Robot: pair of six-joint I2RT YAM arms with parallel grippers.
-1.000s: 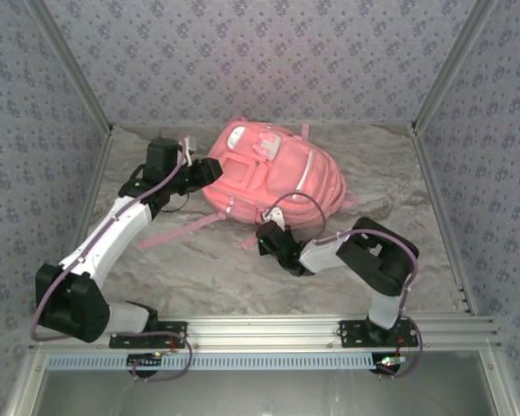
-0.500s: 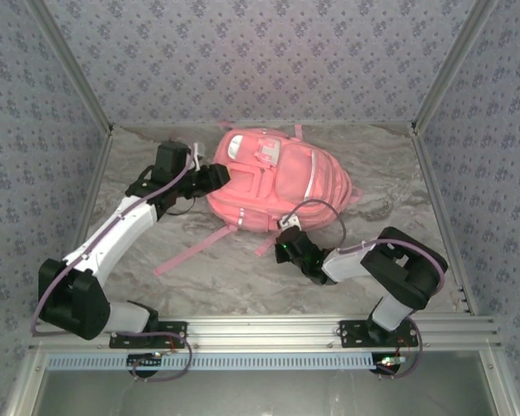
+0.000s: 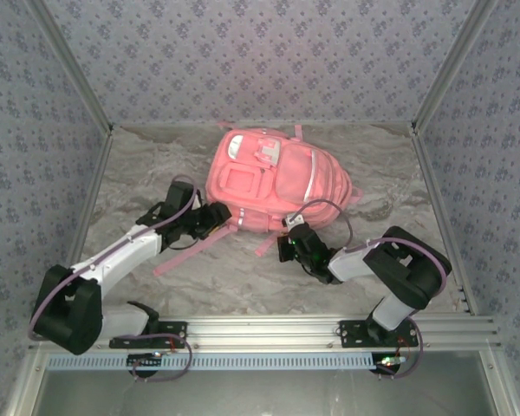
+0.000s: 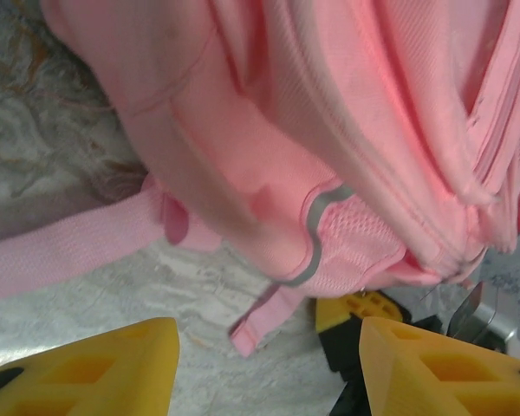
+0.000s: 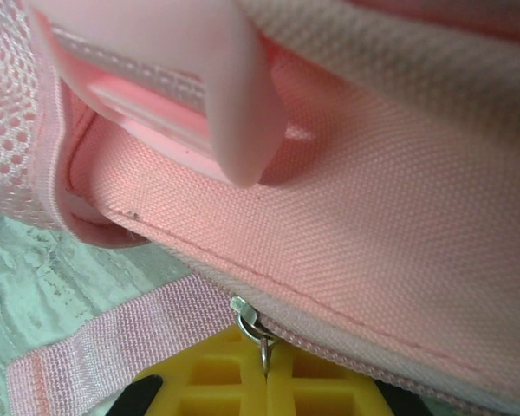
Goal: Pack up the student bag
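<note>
At the far centre of the marbled table (image 3: 243,273), the large soft pink fabric backpack (image 3: 273,178) lies front up, with white patches and trim showing. Left gripper (image 3: 215,217) sits just beside its near-left corner, yellow fingers (image 4: 95,364) spread, holding nothing. Right gripper (image 3: 288,244) is at its near edge, pinched on a metal zipper pull (image 5: 258,329).

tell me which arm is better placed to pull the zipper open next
Right. The right gripper sits at the near edge of the student bag, fingers shut on the zipper pull. The left gripper is open, short of the bag's corner.
</note>
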